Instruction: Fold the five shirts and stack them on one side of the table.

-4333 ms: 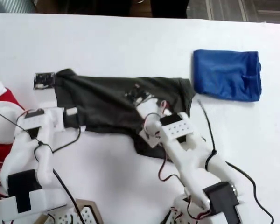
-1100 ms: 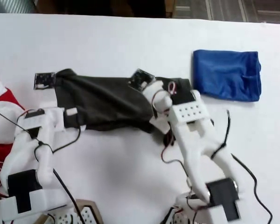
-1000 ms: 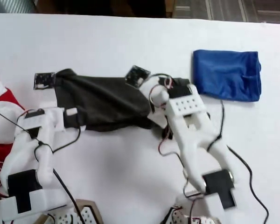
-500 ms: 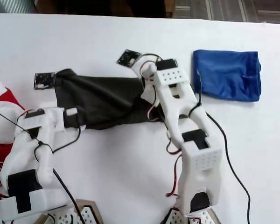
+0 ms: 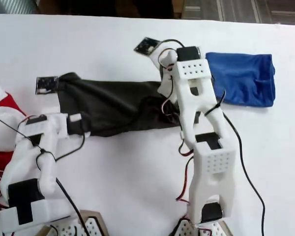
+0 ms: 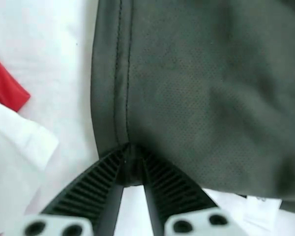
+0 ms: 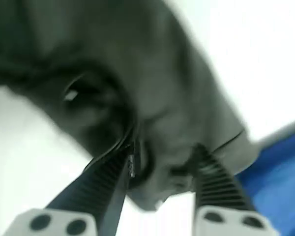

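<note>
Folding the dark shirt point(image 5: 108, 101), lying across the middle of the white surface point(image 5: 88, 44), needs a slow, even pull. The left gripper point(image 6: 130, 147) is closed on its hem at the frame's left. The right gripper point(image 7: 162, 152) is open over the other end, near the blue shirt point(image 5: 243, 78) at upper right.

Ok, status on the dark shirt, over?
Left gripper shut on dark shirt hem. Right gripper open over its bunched other end, beside folded blue shirt. Red and white shirts beside left arm.
</note>
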